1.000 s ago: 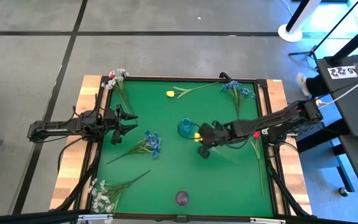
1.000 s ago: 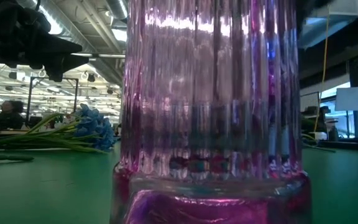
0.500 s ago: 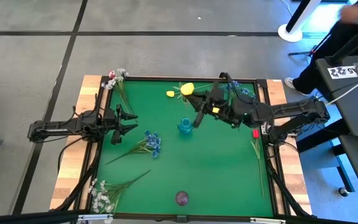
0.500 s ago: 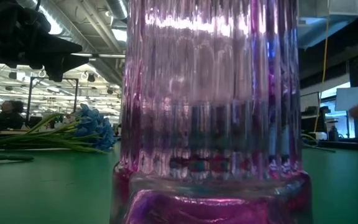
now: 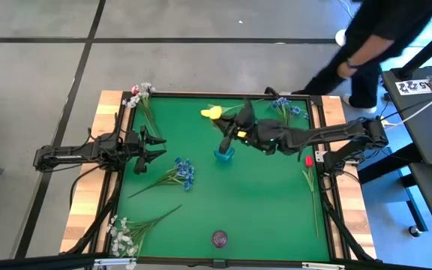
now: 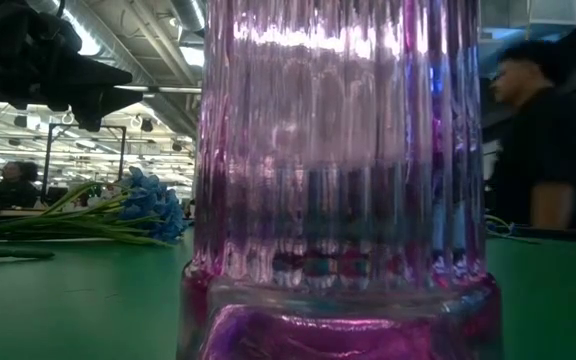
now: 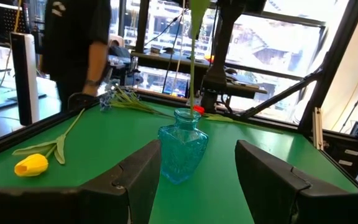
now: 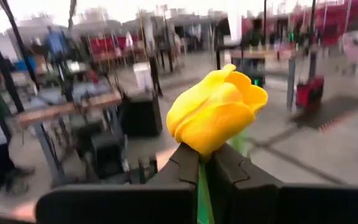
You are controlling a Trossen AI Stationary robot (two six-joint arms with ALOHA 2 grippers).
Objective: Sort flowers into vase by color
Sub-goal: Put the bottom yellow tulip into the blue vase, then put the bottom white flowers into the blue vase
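High view shows the right gripper (image 5: 229, 135) reaching across the green desk (image 5: 276, 217) to a spot just above the small teal vase (image 5: 223, 154), its fingers (image 8: 229, 171) pinched tight on the stem of a yellow tulip (image 8: 217, 109), right under the bud. From the left wrist view the stem (image 7: 191, 68) hangs down straight over the mouth of that vase, so the step in hand appears to be the placing of this yellow flower, though whether the stem end is already inside the neck cannot be told. The left gripper (image 5: 153, 145) waits at the left side of the desk with its fingers (image 7: 135, 177) partly open and nothing between them. A second yellow tulip (image 5: 210, 113) lies flat near the far edge; blue clusters rest at mid-desk (image 5: 183, 172) and at the far right corner (image 5: 286, 109), white sprays at the near left corner (image 5: 124, 234) and far left corner (image 5: 142, 93), and a purple ribbed vase (image 5: 220, 238) stands at the near edge. A person (image 5: 373, 34) walks past beyond the far right corner. Next, the right arm likely needs to lower the stem cleanly through the narrow neck before letting go; the vase looks light and could tip if the stem catches its rim.
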